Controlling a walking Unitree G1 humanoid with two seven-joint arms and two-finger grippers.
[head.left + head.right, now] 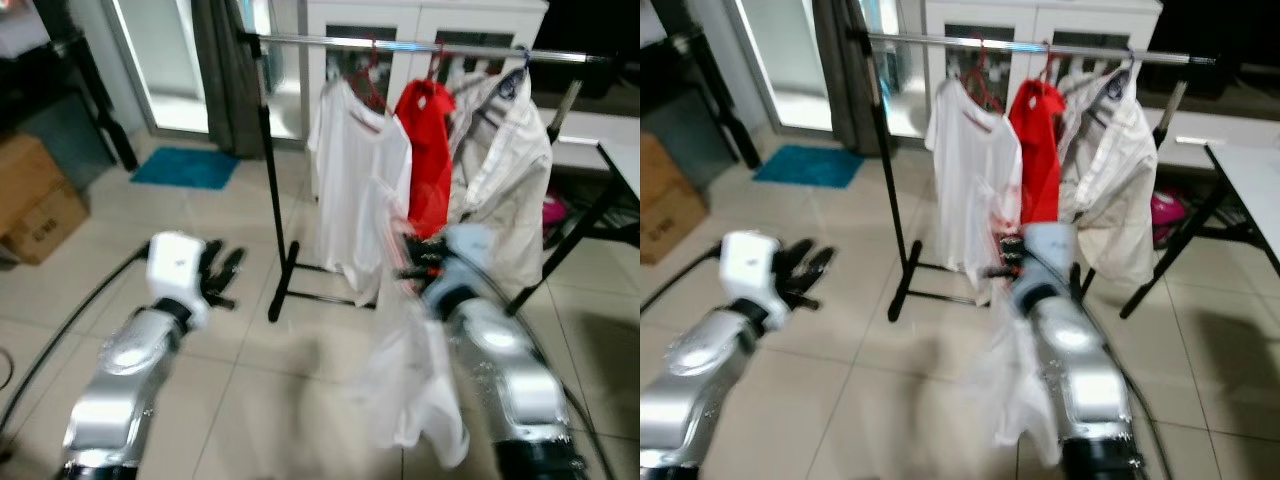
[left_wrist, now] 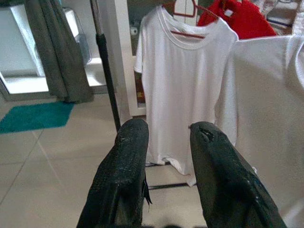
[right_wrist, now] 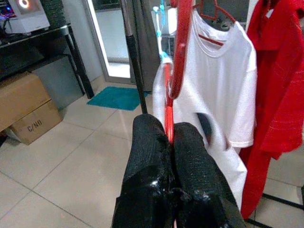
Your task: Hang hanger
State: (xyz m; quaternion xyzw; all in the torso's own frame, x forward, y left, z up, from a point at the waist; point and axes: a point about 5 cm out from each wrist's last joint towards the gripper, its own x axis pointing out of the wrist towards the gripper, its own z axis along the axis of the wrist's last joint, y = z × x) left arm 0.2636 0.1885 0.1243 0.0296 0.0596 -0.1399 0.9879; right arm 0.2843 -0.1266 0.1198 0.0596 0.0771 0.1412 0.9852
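**Red hanger in right gripper, rail ahead and above**

**Left eye view.** Right gripper [image 1: 420, 262] is raised at centre-right, carrying a white garment [image 1: 415, 390] that drapes down to the left of the right arm. Image is blurred here; finger state not readable in this view. Garment rail [image 1: 420, 43] runs horizontally across the top, ahead of and above the gripper. On it hang a white T-shirt [image 1: 350, 190], a red shirt [image 1: 430, 160] and a pale jacket [image 1: 505, 180]. Free rail length lies toward the robot's left, near the black upright [image 1: 270, 190]. Left gripper [image 1: 222, 272] is held low on the left, farther from the rail than the right.

**Left wrist view.** Left fingers [image 2: 128, 161] are spread apart, nothing between them.

**Right wrist view.** Right fingers [image 3: 152, 147] are clamped tight on the red hanger [image 3: 178, 57]. Hanger's long axis runs upward from the pads, hook end uppermost, nearly upright.

**Judgement.** Next move req. lifting the hook above rail height, then forward and down over a free stretch.

**Surface/room.** Pale tiled floor [image 1: 280, 370]; teal mat [image 1: 185, 167], cardboard box [image 1: 35, 210], white cabinet [image 1: 420, 30] behind the rail.
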